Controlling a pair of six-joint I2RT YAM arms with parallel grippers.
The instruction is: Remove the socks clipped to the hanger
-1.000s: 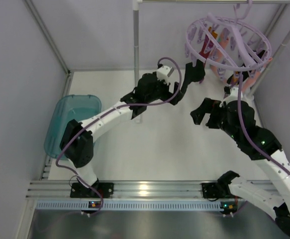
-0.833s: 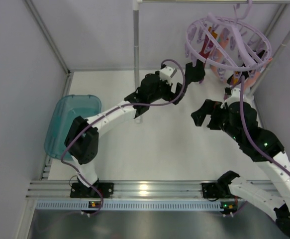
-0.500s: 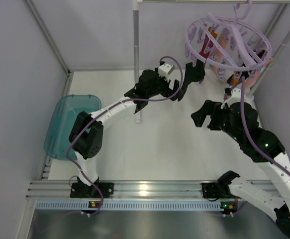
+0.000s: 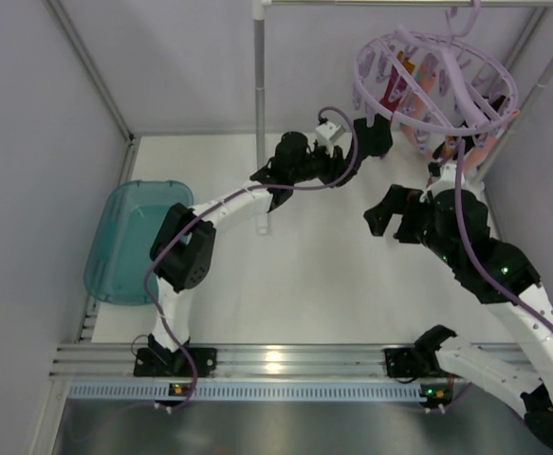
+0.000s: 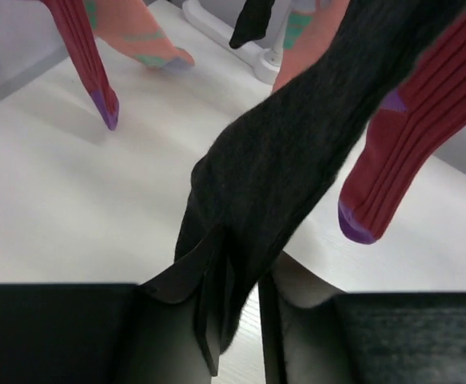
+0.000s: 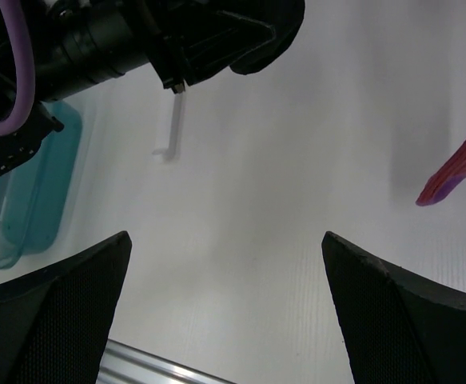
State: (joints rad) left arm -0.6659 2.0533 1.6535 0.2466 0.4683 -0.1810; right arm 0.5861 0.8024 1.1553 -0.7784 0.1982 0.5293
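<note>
we start with the white table [image 4: 314, 275], which carries everything below the rack, then the translucent teal tub [image 4: 124, 237] lying at its far left edge, well apart from the work. the white pole [image 4: 259, 85] stands upright at the back, and the left arm stretches across in front of its foot, so the pole crowds that arm's path. up at the back right hangs the round lilac hanger [image 4: 437, 128], its pegs dangling, with the right arm's lilac cable rising just beside its rim. under it we see the socks: a black sock [image 5: 296, 160] pulled slantwise, a red sock [image 5: 408, 152] with a purple toe hanging just beside and partly behind it, and a salmon pink sock [image 5: 137, 36] further back. the left gripper [image 5: 240, 312] is pinching the black sock's lower end between its fingers. the right gripper [image 6: 226, 240] hangs below the hanger, its fingers spread wide with nothing between them
</note>
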